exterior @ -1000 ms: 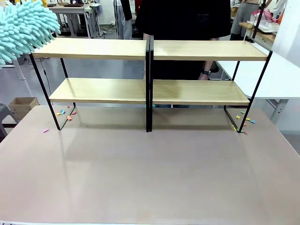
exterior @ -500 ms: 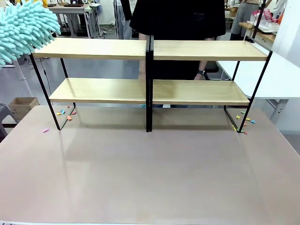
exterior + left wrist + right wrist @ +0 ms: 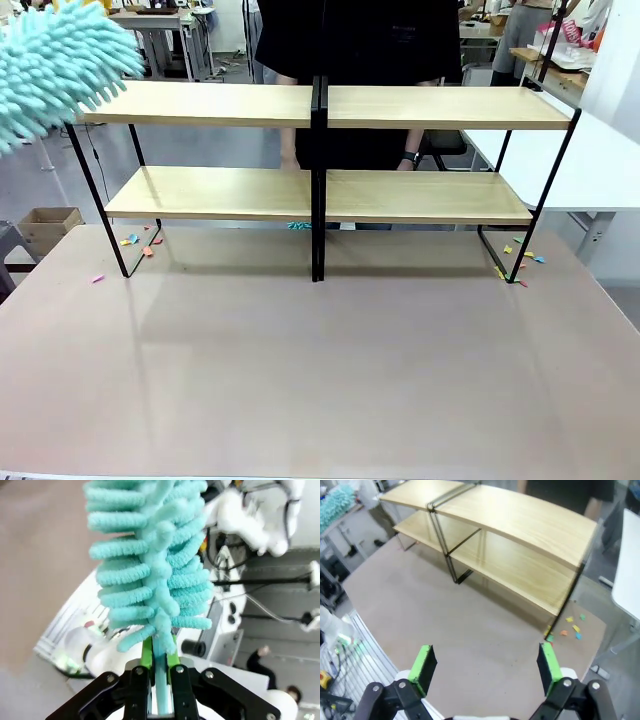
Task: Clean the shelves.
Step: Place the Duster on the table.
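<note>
1. My left gripper (image 3: 155,672) pinches the stem of a teal chenille duster (image 3: 150,555), its fingers pressed against it.
2. My right gripper (image 3: 485,662) hangs spread wide above the table (image 3: 445,625).
3. The duster's head sits at the upper left board's end of the shelves (image 3: 320,150), which stand across the table's far side.
4. Coloured paper scraps (image 3: 138,243) lie by both outer legs.

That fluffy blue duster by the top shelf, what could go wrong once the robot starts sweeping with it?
The duster sits at the left end of the shelves, clamped by its thin handle in the left gripper; pressing hard might twist it loose. A person stands close behind the rack, so a long sweep could brush them. Paper scraps by the legs may scatter further.
</note>
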`<state>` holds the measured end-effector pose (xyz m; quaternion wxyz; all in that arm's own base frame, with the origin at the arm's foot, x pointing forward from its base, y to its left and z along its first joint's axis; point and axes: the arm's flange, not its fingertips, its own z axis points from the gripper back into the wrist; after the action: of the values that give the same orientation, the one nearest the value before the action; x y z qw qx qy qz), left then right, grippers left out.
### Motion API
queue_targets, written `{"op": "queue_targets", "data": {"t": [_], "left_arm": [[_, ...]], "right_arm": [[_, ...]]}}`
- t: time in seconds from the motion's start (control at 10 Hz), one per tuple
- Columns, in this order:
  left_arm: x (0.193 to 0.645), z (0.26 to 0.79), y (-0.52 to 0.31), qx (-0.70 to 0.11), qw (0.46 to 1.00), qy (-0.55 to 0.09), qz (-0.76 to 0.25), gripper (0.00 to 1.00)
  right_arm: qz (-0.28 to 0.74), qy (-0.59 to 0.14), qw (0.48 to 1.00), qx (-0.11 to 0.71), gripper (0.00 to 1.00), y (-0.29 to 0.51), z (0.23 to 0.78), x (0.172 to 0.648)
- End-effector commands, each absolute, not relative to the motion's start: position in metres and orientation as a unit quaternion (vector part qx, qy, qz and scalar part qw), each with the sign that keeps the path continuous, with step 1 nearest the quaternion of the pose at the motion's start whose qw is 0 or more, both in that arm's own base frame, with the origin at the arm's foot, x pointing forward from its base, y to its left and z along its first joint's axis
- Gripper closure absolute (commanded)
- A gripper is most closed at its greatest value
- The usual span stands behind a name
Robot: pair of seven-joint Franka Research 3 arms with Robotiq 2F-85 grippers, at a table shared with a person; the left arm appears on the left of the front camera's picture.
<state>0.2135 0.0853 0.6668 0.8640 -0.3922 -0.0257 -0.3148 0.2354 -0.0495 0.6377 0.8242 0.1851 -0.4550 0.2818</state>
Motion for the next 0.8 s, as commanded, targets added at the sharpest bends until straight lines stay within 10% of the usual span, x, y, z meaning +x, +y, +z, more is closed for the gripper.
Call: {"op": "queue_targets", "data": {"t": [0.0, 0.3, 0.7], "left_arm": [[0.226, 0.667, 0.029, -0.334, 0.802, 0.085, -0.489, 0.88], [0.294, 0.605, 0.005, -0.342, 0.678, 0.281, -0.587, 0.88], [0.35, 0.499, 0.017, -0.396, 0.658, 0.277, -0.578, 0.88]], "right_arm": [[0.377, -0.426, 0.764, 0.305, 0.0, -0.008, 0.634, 0.254], [0.212, -0.284, 0.8, 0.484, 0.0, 0.046, 0.57, 0.289], [0.09, -0.174, 0.846, 0.496, 0.0, 0.061, 0.487, 0.294]]}}
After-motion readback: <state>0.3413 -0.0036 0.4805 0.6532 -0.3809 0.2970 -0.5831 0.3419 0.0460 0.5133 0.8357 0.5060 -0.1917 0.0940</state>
